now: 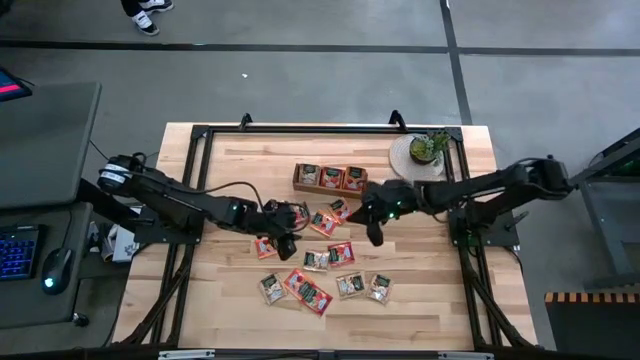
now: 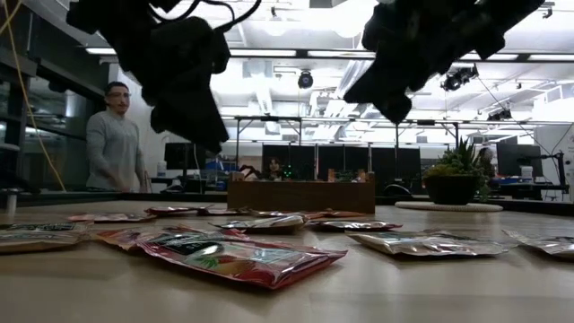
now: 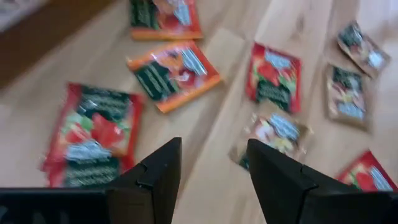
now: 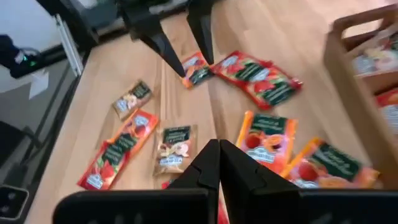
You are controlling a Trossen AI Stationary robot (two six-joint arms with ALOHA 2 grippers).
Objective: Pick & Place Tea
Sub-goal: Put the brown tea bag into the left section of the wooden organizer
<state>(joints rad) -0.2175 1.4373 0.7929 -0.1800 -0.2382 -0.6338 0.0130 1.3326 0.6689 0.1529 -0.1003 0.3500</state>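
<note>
Several small tea sachets, red-orange and pale with dark print, lie flat and scattered over the wooden table's middle (image 1: 330, 262) (image 2: 238, 256). A long brown wooden tray (image 1: 330, 178) (image 2: 300, 194) at the far side holds a few more. My left gripper (image 1: 288, 243) (image 3: 211, 165) hangs open above the sachets at the heap's left, a red one (image 3: 93, 134) and a pale one (image 3: 273, 134) below it. My right gripper (image 1: 376, 237) (image 4: 219, 158) is shut with nothing between its fingers, and hangs above the sachets near the tray's right end. In the low view both grippers hang clear of the table.
A small green potted plant (image 1: 428, 148) (image 2: 453, 179) stands on a round pale mat at the far right corner. A black frame (image 1: 200, 135) edges the table. A person (image 2: 112, 144) stands beyond the table's far side. Bare wood lies along the near edge (image 1: 330, 330).
</note>
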